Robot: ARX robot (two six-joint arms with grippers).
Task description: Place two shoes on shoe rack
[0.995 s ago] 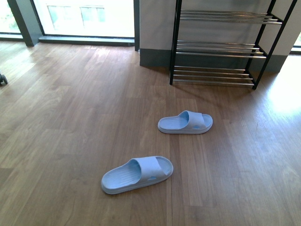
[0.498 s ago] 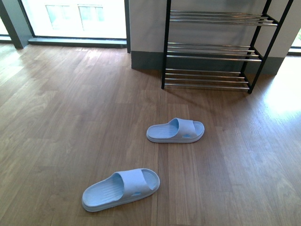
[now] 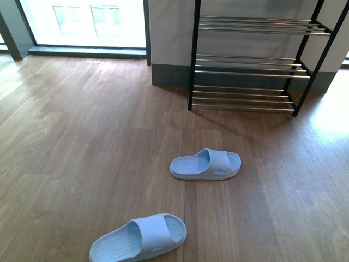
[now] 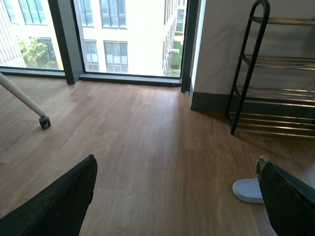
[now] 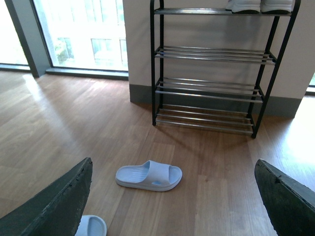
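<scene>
Resting on the top tier of the shoe rack [image 5: 211, 53], two white-soled shoes [image 5: 258, 6] were judged already stowed. Left gripper [image 4: 175, 167] and right gripper [image 5: 172, 167] were held wide and empty, presumably as a result.

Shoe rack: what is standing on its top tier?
In the right wrist view, two white shoe soles sit side by side on the top tier of the shoe rack. Their uppers are cut off by the picture's edge.
</scene>
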